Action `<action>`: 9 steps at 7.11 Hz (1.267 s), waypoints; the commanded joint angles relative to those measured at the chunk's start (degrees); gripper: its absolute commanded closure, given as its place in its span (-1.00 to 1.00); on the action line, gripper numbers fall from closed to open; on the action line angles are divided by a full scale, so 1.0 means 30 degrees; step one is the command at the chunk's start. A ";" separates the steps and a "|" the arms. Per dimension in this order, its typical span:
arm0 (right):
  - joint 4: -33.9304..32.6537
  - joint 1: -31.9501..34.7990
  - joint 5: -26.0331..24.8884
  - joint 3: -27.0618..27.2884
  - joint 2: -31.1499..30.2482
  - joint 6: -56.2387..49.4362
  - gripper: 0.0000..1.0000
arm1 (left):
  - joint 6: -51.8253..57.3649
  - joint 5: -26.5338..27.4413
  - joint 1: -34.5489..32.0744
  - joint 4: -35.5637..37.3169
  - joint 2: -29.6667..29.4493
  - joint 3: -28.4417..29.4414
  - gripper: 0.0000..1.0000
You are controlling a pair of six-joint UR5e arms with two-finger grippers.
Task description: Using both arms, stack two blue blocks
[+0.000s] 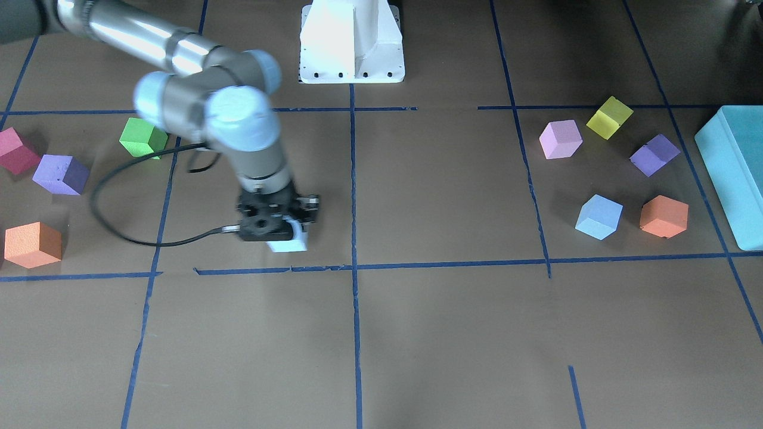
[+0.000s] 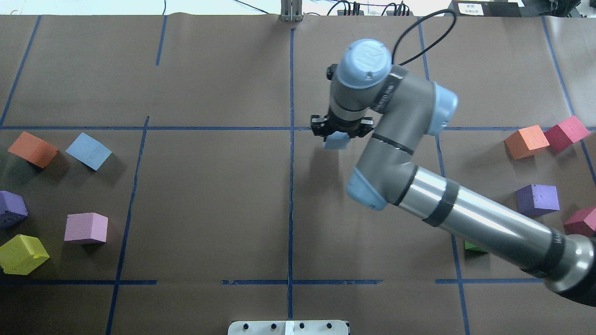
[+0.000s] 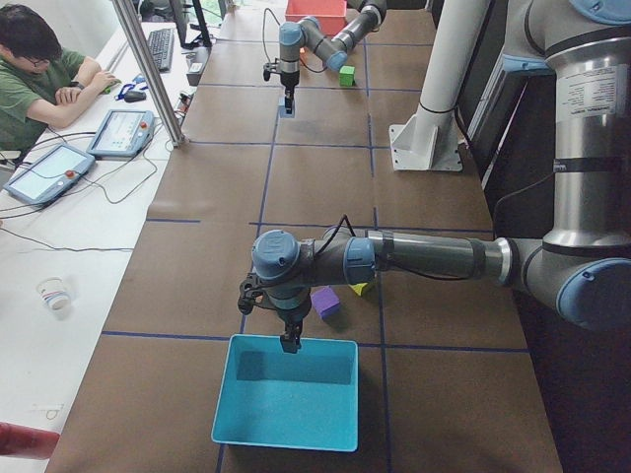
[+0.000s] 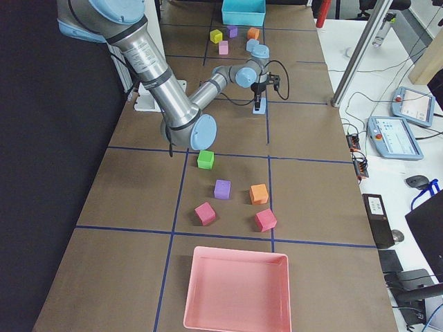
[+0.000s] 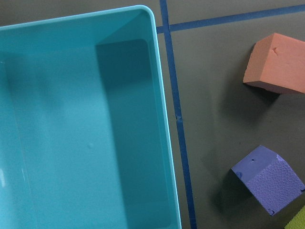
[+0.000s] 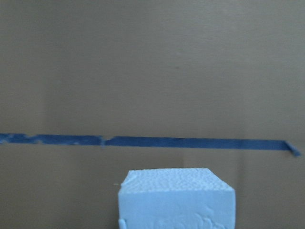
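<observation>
Broadly, the brown paper bench (image 2: 209, 209) carries a blue tape grid (image 2: 290, 186). The left tool (image 3: 290, 340) hangs over the smooth teal box (image 5: 71, 133); its opening I cannot tell. The right tool (image 2: 337, 136) is clamped on a grainy foam blue block (image 2: 335, 142) near the centre line. The other block (image 2: 88, 151) lies far left beside an orange cube (image 2: 33, 149).

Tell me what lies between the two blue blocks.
No object: the overhead view shows only bare table and two tape lines between the held blue block and the loose blue block.
</observation>
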 commanded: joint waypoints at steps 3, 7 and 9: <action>-0.0064 -0.2127 -0.1760 -0.2322 0.2516 0.2119 -0.73 | 0.0000 0.0000 0.0000 0.0000 0.0000 -0.0004 -1.00; -0.0207 -0.1605 -0.1528 -0.1857 0.3069 0.1826 -0.99 | 0.0000 0.0029 0.0000 0.0000 0.0029 -0.0268 -1.00; -0.2827 -0.0086 -0.0100 0.0621 0.2752 0.1014 -0.99 | -0.0029 0.0117 0.0000 -0.0029 -0.0029 -0.0268 -1.00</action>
